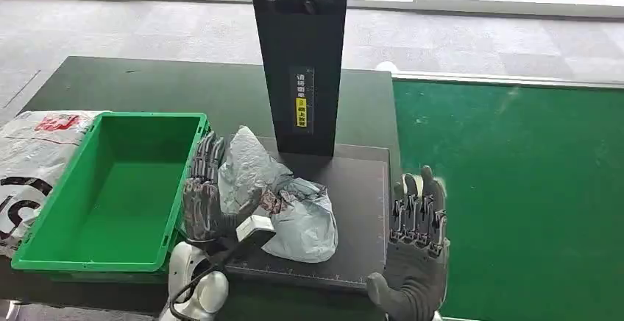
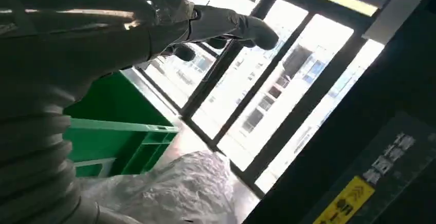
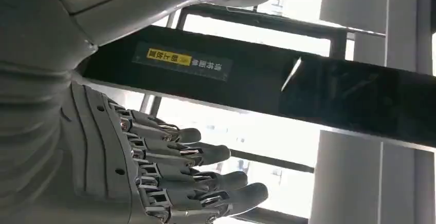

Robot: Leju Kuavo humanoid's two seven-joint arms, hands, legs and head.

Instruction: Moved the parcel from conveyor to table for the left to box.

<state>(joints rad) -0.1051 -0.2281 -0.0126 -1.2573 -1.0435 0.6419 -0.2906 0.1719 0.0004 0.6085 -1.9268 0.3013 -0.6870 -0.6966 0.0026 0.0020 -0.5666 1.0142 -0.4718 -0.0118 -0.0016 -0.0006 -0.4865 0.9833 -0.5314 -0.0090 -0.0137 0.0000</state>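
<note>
The parcel [image 1: 283, 199], a crumpled grey-blue plastic mailer, lies on the black platform [image 1: 360, 210] at the foot of a black pillar [image 1: 302, 56]. My left hand [image 1: 202, 192] stands between the parcel and the green box [image 1: 44, 218], its fingers stretched out along the parcel's left side and nothing in its grasp. The left wrist view has the same hand [image 2: 103, 34] above the parcel [image 2: 175, 188], with the box [image 2: 123, 126] behind. My right hand [image 1: 418, 233] hovers at the platform's right edge, fingers straight and apart, holding nothing. The right wrist view shows that hand [image 3: 169, 172] the same way.
The green box is hollow inside and sits on the dark table at the left. A white printed bag [image 1: 29, 152] lies beyond the box's left wall. The green conveyor belt [image 1: 515, 188] runs along the right. The pillar [image 3: 288, 88] rises just behind the parcel.
</note>
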